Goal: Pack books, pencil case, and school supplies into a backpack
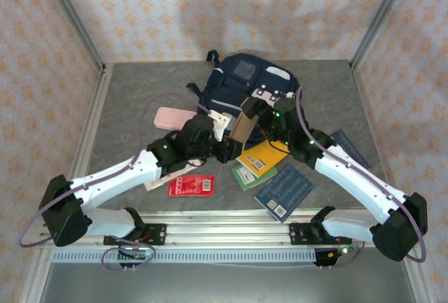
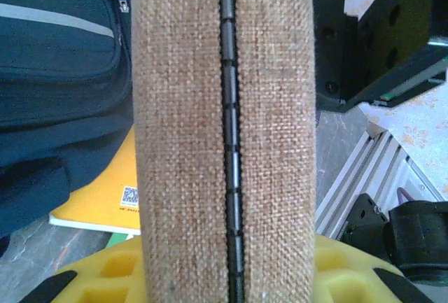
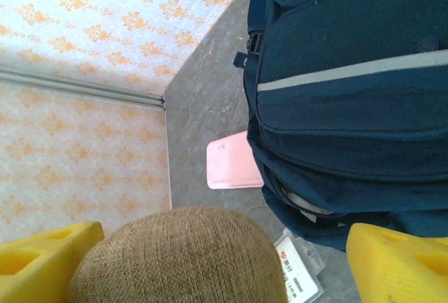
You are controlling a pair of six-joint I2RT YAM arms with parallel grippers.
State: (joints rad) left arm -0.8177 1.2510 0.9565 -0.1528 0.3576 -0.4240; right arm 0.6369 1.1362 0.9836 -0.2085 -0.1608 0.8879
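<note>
A brown woven pencil case [image 1: 241, 127] hangs tilted above the table in front of the navy backpack [image 1: 248, 82]. My left gripper [image 1: 227, 150] is shut on it; in the left wrist view its zipped side [image 2: 224, 128] runs between the yellow fingers [image 2: 98, 278]. My right gripper [image 1: 257, 110] stands open round the case's rounded end [image 3: 182, 257], with a gap at the right finger [image 3: 399, 257]. An orange-yellow book [image 1: 260, 157], a green book [image 1: 245, 175] and a dark blue book [image 1: 285, 191] lie near the front. The red packet [image 1: 190, 185] lies left of them, and the white packet [image 3: 297, 271] lies by the backpack [image 3: 350, 72].
A pink flat pouch [image 1: 175, 118] lies left of the backpack, seen too in the right wrist view [image 3: 233, 163]. Another dark blue flat item [image 1: 350, 148] lies partly under the right arm. Metal frame posts and patterned walls close in the table.
</note>
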